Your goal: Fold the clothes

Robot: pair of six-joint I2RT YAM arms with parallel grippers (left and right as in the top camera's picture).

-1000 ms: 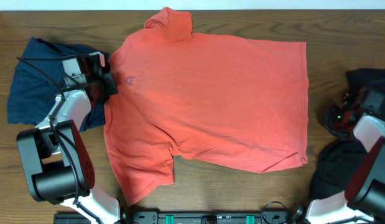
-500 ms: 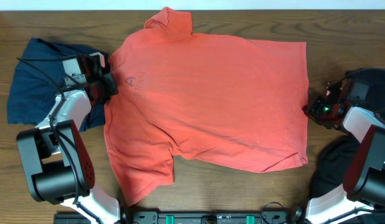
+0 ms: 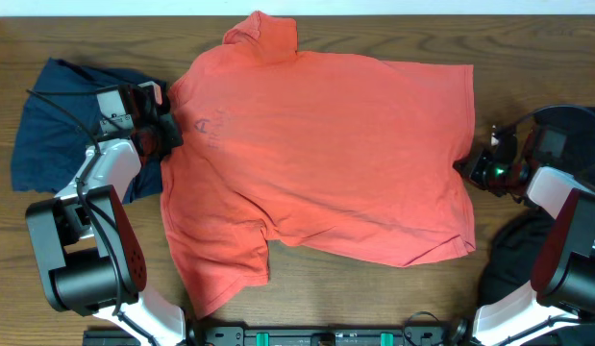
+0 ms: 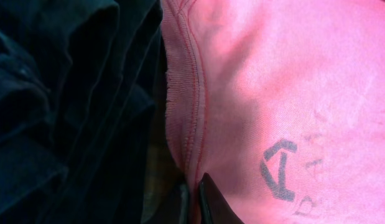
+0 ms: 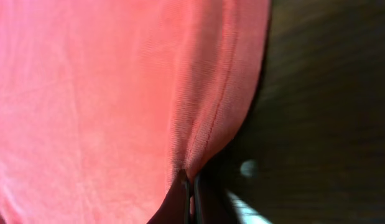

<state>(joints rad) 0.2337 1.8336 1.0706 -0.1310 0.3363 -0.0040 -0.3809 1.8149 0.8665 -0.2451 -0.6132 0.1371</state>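
Note:
An orange-red T-shirt (image 3: 326,163) lies spread flat on the wooden table, collar at the left, a faint print near its left edge. My left gripper (image 3: 166,135) is shut on the shirt's collar, which rises pinched between the fingers (image 4: 193,199). My right gripper (image 3: 467,165) is shut on the shirt's right hem (image 5: 211,124), with a fold of cloth caught between the fingertips (image 5: 191,183).
A dark navy garment (image 3: 61,130) lies bunched at the left, under and beside my left arm; it also shows in the left wrist view (image 4: 61,112). Black cloth (image 3: 513,259) lies at the right edge near my right arm.
My right gripper has moved left from the black cloth to the shirt's right edge and closed on the hem. The left arm has not moved.

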